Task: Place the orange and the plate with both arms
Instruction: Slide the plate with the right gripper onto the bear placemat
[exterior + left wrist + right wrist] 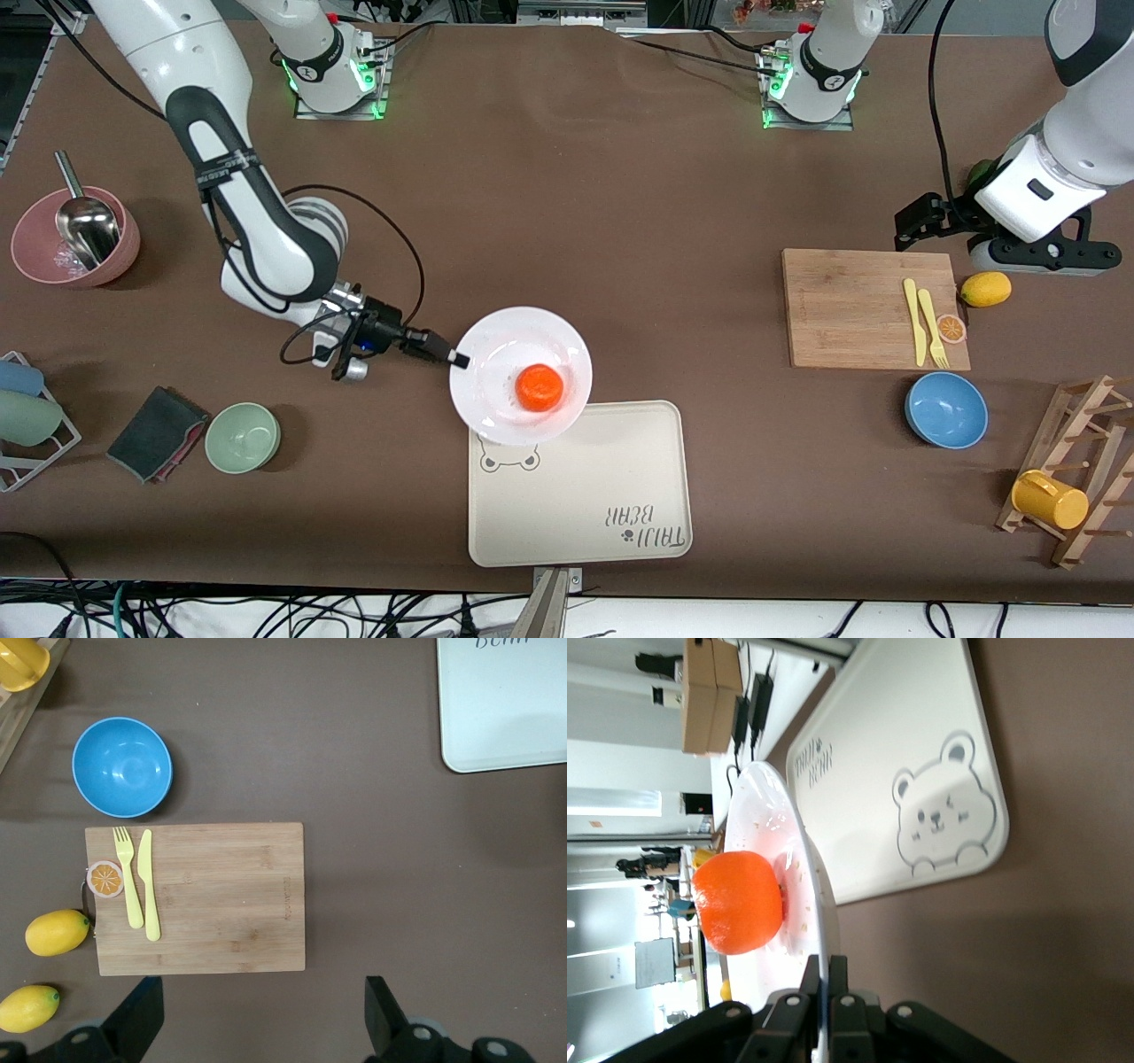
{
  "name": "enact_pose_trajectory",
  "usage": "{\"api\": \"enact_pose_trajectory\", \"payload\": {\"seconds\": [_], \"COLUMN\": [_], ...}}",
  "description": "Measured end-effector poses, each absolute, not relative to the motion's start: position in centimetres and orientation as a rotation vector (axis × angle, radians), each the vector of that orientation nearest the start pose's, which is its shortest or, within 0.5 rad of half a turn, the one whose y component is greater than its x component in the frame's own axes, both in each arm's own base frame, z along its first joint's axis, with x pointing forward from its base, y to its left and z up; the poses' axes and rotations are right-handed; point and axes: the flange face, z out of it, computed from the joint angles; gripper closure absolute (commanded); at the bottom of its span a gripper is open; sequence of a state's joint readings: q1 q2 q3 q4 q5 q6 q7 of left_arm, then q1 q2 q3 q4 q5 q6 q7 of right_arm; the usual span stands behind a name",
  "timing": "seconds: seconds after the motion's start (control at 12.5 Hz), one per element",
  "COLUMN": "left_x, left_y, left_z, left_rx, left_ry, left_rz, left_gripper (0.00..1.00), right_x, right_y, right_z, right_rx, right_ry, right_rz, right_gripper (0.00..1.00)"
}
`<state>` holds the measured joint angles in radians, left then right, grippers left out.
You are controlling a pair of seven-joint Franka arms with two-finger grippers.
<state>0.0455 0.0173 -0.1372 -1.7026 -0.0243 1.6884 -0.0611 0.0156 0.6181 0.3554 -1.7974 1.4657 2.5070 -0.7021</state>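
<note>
Nearest the front camera lies the bear-printed tray (580, 483). Over its corner toward the robots' bases, my right hand (458, 359) pinches the rim of the plate (496, 390) and holds it up, the orange (539, 388) sitting on it. My left hand (264, 1017) waits with fingers apart, well away from the tray. If I tilt the plate while lowering it, the orange could roll off.
</note>
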Motion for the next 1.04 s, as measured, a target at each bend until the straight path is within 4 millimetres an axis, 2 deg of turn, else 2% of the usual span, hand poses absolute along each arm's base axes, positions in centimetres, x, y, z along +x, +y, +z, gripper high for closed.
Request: {"api": "enact_pose_trajectory", "payload": {"seconds": [0.32, 0.48, 0.72, 0.88, 1.04], "left_x": [56.2, 56.2, 56.2, 56.2, 56.2], "left_y": [-5.4, -5.4, -5.4, -5.4, -5.4], "left_z": [56.3, 56.3, 56.3, 56.3, 56.3], "left_rx": [-3.165, -3.165, -3.165, -3.165, -3.165], "left_ry": [0.043, 0.044, 0.045, 0.045, 0.045], "left_rz": [0.052, 0.052, 0.052, 0.052, 0.052], "left_gripper": [0.0, 0.0, 0.0, 0.0, 0.0], "right_x": [68.6, 70.6, 71.3, 70.9, 70.5], "right_y": [20.7, 20.2, 21.0, 22.8, 24.8], "right_z": [18.8, 17.0, 14.5, 12.9, 12.4], "right_rx": [-2.009, -1.983, -1.978, -2.005, -2.019], "right_ry": [0.339, 0.362, 0.375, 0.386, 0.396], "right_rz": [-0.271, -0.292, -0.29, -0.283, -0.275], "right_gripper": [1.0, 1.0, 1.0, 1.0, 1.0]}}
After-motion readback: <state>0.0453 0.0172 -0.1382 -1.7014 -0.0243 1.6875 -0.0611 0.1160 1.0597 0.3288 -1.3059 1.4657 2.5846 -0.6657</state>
